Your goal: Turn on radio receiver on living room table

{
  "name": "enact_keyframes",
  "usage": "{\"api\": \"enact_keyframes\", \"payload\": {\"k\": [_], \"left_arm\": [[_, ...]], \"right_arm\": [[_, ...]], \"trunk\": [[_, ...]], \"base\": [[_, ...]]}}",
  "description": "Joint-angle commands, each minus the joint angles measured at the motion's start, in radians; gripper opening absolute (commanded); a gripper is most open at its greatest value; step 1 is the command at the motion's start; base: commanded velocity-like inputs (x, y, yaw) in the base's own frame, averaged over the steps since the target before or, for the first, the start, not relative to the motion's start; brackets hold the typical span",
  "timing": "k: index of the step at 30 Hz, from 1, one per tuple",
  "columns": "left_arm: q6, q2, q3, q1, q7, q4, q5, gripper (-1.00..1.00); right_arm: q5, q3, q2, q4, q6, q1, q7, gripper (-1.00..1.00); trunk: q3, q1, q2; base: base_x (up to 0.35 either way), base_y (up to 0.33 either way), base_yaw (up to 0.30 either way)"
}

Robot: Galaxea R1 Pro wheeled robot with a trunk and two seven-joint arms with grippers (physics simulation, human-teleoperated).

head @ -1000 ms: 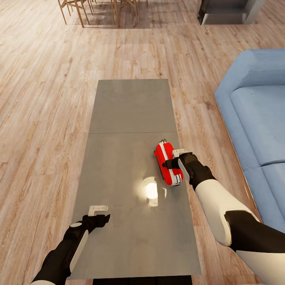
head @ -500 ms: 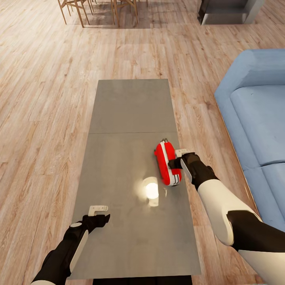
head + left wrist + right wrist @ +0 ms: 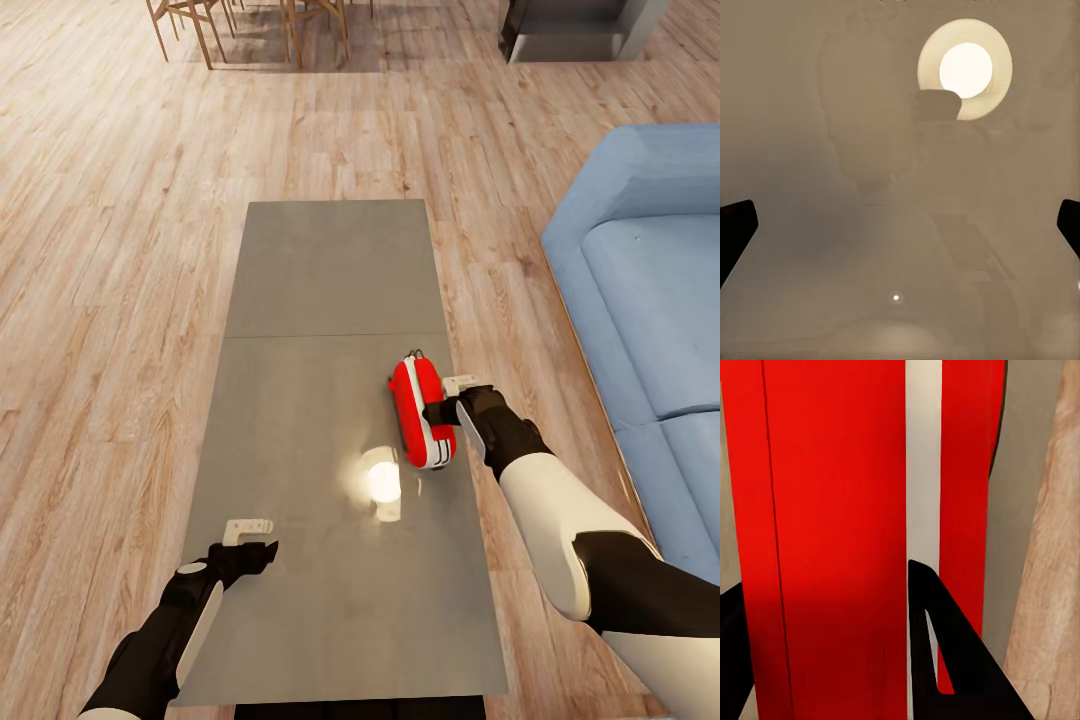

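Grey table (image 3: 330, 280): radio receiver (image 3: 420, 412) touching right jaws (image 3: 445, 400).

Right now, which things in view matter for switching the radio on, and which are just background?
Job:
radio, lying on the table
table
right hand, at the radio's side

Background:
left hand, over the table's near end
sofa
chairs
lamp reflection

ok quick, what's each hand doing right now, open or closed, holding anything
Left hand: open, empty, over the table.
Right hand: against the radio receiver, fingers either side of its red body; open or closed on it cannot be told.
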Motion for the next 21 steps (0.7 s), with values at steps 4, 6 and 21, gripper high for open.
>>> {"api": "enact_keyframes", "payload": {"k": [4, 6, 21], "left_arm": [[0.0, 0.0, 0.0, 0.0, 0.0, 0.0, 0.0, 1.0], [0.0, 0.0, 0.0, 0.0, 0.0, -0.001, 0.0, 1.0], [0.0, 0.0, 0.0, 0.0, 0.0, -0.003, 0.0, 1.0]], "right_arm": [[0.006, 0.0, -0.001, -0.015, 0.009, 0.0, 0.002, -1.0], [0.008, 0.008, -0.003, -0.374, 0.216, 0.0, 0.014, -1.0], [0.003, 0.008, -0.003, -0.595, 0.374, 0.009, 0.018, -1.0]], "trunk": [[0.0, 0.0, 0.0], [0.0, 0.0, 0.0], [0.0, 0.0, 0.0]], "base": [[0.0, 0.0, 0.0], [0.0, 0.0, 0.0], [0.0, 0.0, 0.0]]}}
